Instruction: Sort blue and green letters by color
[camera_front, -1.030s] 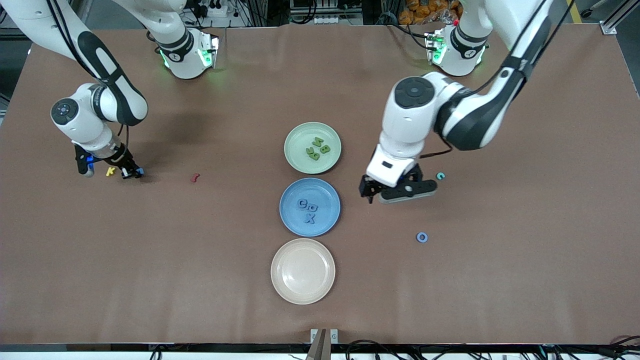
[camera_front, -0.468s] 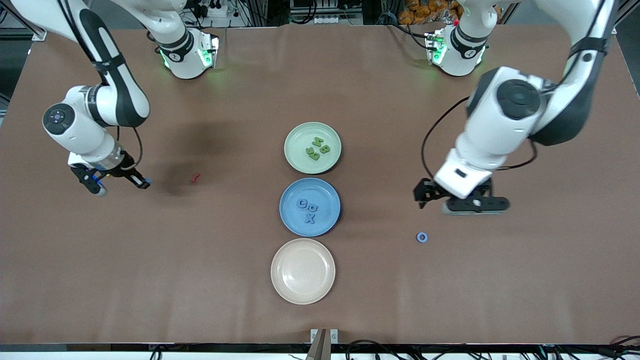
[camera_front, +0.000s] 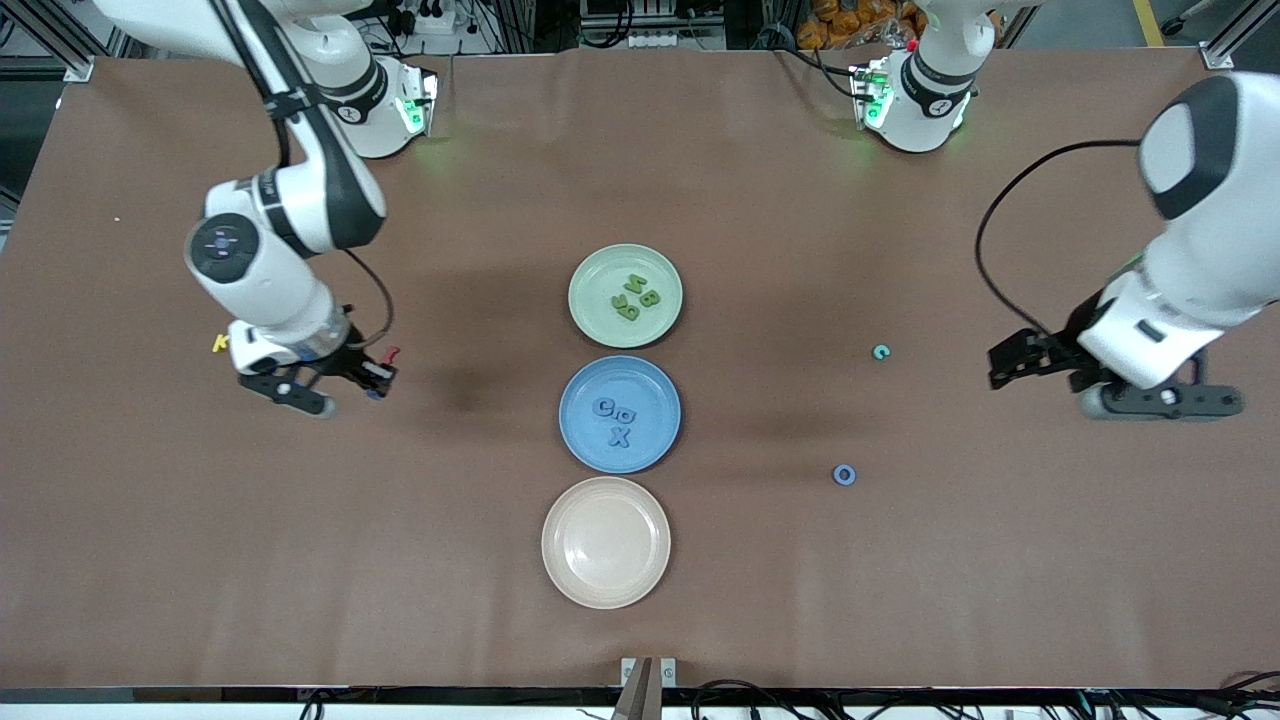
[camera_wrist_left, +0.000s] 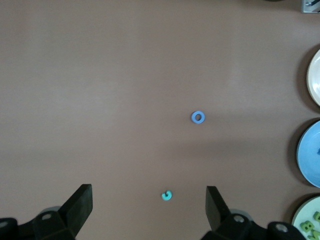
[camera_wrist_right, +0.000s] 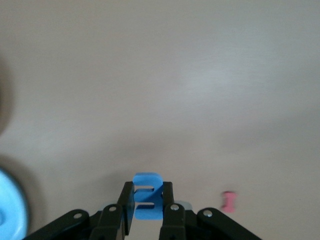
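My right gripper is shut on a blue letter and holds it above the bare table, close to the dark red letter. Three blue letters lie on the blue plate. Four green letters lie on the green plate. A blue O and a teal C lie loose on the table toward the left arm's end; both show in the left wrist view, the O and the C. My left gripper is open and empty, raised near its end of the table.
A beige plate, with nothing in it, sits nearest the front camera, in line with the other two. A yellow K and a dark red letter lie toward the right arm's end. The red one also shows in the right wrist view.
My right gripper has lifted the blue letter from beside the yellow K and carried it toward the plates. My left arm has swung away from the plates toward its own table end, still open.
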